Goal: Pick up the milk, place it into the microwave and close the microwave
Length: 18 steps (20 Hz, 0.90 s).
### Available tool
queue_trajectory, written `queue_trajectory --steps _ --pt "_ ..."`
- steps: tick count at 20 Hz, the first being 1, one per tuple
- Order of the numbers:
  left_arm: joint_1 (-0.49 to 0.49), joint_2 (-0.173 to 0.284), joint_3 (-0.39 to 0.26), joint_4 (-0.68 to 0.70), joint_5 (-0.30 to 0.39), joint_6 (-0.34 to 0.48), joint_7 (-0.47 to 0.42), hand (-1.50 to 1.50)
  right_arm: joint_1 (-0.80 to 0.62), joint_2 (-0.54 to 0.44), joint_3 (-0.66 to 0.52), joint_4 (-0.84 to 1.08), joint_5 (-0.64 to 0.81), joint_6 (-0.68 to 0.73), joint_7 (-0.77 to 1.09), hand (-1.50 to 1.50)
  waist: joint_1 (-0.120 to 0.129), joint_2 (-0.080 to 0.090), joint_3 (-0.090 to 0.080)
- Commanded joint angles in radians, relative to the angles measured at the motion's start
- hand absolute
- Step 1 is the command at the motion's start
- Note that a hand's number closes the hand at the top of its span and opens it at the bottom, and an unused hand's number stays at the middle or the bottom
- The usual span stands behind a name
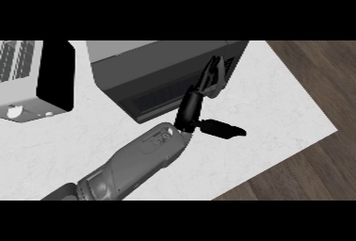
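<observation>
Left hand flat against the closed microwave door

The left hand [201, 96] reaches up from the grey forearm [135, 162], its fingers [212, 73] straight and laid against the dark front of the microwave [160, 61], the thumb [222, 128] sticking out to the side over the white counter [278, 117]; it holds nothing. The microwave door looks shut, and the milk shows nowhere, so where it is cannot be told. A second appliance [28, 80] stands at the left edge, wooden floor [313, 174] beyond the counter

Even, bright light on the white counter [278, 117]; no clear shadow beside the microwave [167, 75]; no glare.
</observation>
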Motion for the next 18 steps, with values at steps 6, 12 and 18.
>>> queue_trajectory --steps 6,12,18 --pt "-0.058 -0.007 0.015 0.048 0.061 0.000 -0.013 -1.50 -0.023 -0.025 -0.005 0.016 -0.042 0.002 0.032 -1.50 -0.010 0.009 0.001" --pt "-0.072 -0.007 -0.003 0.058 0.085 -0.002 -0.032 -1.50 -0.035 -0.047 -0.007 0.017 -0.069 0.012 0.051 -1.50 -0.017 0.004 0.002" --pt "-0.073 -0.007 -0.009 0.076 0.109 0.000 -0.054 -1.50 -0.039 -0.055 0.006 0.008 -0.092 0.024 0.067 -1.50 -0.021 0.005 0.002"
